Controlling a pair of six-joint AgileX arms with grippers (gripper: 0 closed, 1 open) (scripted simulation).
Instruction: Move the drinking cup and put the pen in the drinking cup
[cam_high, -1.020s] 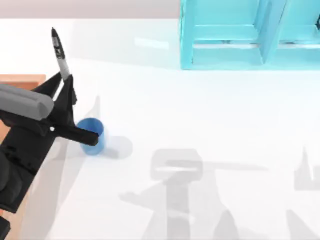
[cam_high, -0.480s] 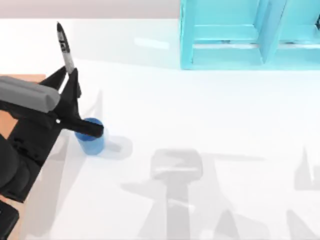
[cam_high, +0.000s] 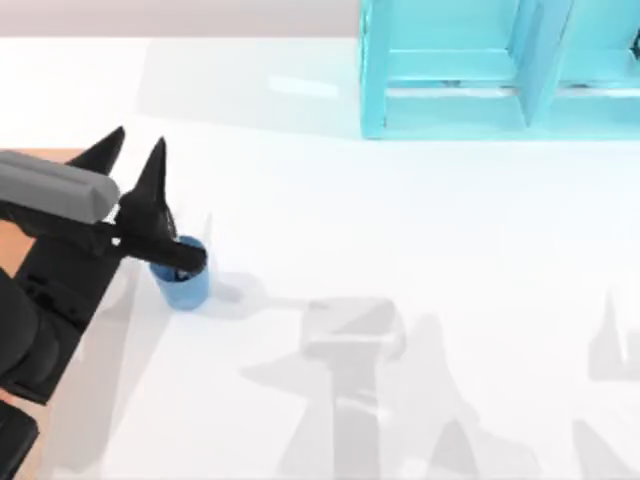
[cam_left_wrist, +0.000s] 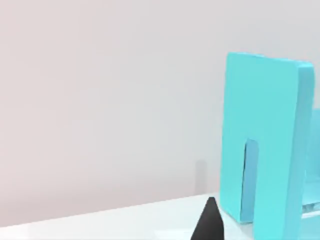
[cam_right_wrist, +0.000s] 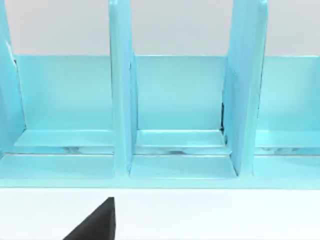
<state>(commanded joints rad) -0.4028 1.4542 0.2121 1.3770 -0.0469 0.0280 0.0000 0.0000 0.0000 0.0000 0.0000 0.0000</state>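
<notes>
- At the left of the white tabletop (cam_high: 420, 230), the left hand (cam_high: 128, 155) hangs above the cup's far-left side, its two black fingers (cam_high: 150, 175) pointing toward the far edge.
- The fingers stand apart with a clear gap, and nothing lies between them.
- The blue cup (cam_high: 185, 283) stands upright on the tabletop, near the left edge, partly covered from above by the black body of the left hand.
- A dark shape shows at the cup's mouth just under the hand; I cannot tell whether it is the pen.
- In the left wrist view, one black fingertip (cam_left_wrist: 210, 222) rises over the tabletop, with the end wall of a turquoise rack (cam_left_wrist: 265, 145) beyond it.
- The rack (cam_high: 500, 70) stands at the far right of the tabletop, well apart from the cup.
- In the right wrist view, a black finger (cam_right_wrist: 97, 222) of the right hand shows before the rack's open compartments (cam_right_wrist: 177, 110); how far that hand is open I cannot tell.
</notes>
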